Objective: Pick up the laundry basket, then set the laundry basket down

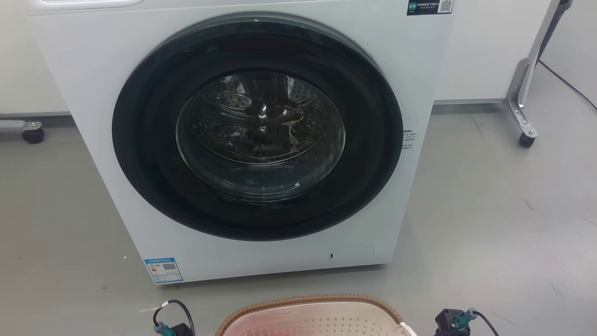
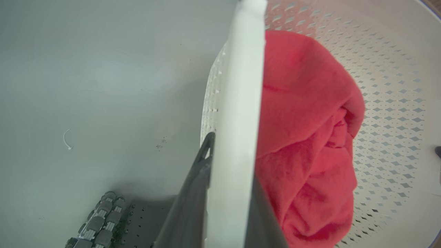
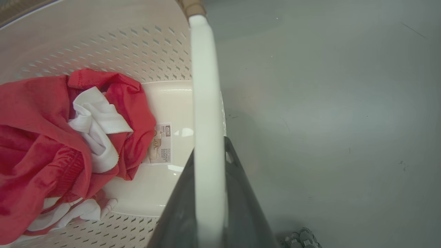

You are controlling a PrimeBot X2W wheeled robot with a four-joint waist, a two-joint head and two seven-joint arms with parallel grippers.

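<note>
The laundry basket (image 1: 308, 301) shows its brown woven-look rim and cream perforated wall at the bottom edge of the head view, just in front of the washing machine. My left gripper (image 2: 234, 151) is shut on the laundry basket's white left handle (image 2: 243, 86), a dark finger on each side. My right gripper (image 3: 210, 155) is shut on the white right handle (image 3: 203, 86) in the same way. Inside the basket lie a red garment (image 2: 303, 120) and a white cloth (image 3: 100, 127), beside a small label (image 3: 160, 144). Whether the basket rests on the floor I cannot tell.
A white front-loading washing machine (image 1: 93, 70) with its round dark door (image 1: 261, 130) shut stands close ahead. A wheeled metal stand leg (image 1: 522, 107) is at the far right and a caster (image 1: 32, 134) at the far left. Grey floor (image 1: 503, 224) lies on both sides.
</note>
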